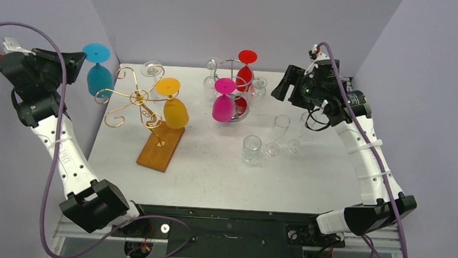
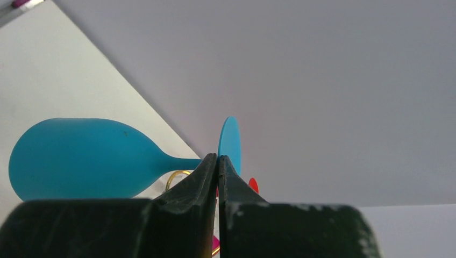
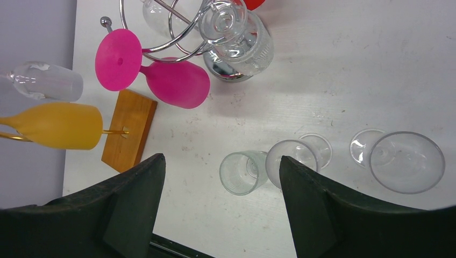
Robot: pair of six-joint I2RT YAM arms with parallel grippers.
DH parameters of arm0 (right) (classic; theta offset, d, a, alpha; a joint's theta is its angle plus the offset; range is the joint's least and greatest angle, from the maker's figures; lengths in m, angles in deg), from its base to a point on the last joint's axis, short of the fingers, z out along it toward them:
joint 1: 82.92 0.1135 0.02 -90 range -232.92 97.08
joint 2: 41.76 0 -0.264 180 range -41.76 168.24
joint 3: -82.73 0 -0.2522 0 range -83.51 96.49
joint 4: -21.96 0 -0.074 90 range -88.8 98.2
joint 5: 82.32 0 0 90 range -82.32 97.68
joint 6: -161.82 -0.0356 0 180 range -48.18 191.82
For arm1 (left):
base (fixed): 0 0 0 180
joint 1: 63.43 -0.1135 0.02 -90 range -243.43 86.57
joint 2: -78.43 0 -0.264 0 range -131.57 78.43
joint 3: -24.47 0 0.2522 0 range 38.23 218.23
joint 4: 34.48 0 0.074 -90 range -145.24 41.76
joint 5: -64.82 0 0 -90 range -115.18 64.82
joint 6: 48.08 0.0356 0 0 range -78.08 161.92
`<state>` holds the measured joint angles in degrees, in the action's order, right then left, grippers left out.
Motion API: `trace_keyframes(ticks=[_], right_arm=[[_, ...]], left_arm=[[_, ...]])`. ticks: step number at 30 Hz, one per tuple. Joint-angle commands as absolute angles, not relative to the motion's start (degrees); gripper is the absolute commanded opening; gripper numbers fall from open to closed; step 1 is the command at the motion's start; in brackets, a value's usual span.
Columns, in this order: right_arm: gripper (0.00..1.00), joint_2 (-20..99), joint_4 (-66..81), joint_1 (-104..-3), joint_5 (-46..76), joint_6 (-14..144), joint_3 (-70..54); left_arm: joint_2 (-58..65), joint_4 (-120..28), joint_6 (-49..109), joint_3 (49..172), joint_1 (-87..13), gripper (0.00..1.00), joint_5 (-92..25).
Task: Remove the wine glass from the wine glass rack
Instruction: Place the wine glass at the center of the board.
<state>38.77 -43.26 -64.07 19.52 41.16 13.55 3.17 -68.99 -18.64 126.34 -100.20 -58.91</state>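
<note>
**Left wrist: blue glass (image 2: 80, 158) gripped, off the rack (image 1: 136, 97)**

The left pincer (image 2: 217, 159) is closed tight on the edge of the foot (image 2: 229, 142). The bowl runs out toward 9 o'clock, its long axis across the fingers. From above, the glass hangs foot-up at 10 o'clock of the rack, its foot apart from the arms. The right pincer (image 3: 220, 160) gapes wide and empty, well away over clear glasses (image 3: 407, 161) on the worktop (image 1: 212, 169). The removal looks done.

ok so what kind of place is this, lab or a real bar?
Looks like a lab test cell: plain partition walls boxing in a white table, with a gold wine glass rack as a prop.
</note>
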Motion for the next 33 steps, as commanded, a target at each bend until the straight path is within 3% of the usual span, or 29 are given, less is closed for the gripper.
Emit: trace_keyframes(ticks=[1,20,25,33], right_arm=[[0.73,40.01,-42.47,-63.59,18.15,41.84,15.19],[0.73,36.49,-39.02,-64.49,14.82,40.8,16.65],[0.75,33.57,-33.44,-64.72,15.09,39.06,14.0],[0.78,30.34,-20.76,-64.73,19.39,34.98,10.94]], left_arm=[[-1.02,-67.03,-15.79,135.09,-98.96,0.0,-55.35],[-16.97,-58.18,-13.7,165.77,-77.54,0.0,-55.08],[-17.87,-55.6,-17.81,167.18,-69.26,0.0,-54.81],[-14.93,-43.71,-29.76,157.86,-57.8,0.0,-53.62]])
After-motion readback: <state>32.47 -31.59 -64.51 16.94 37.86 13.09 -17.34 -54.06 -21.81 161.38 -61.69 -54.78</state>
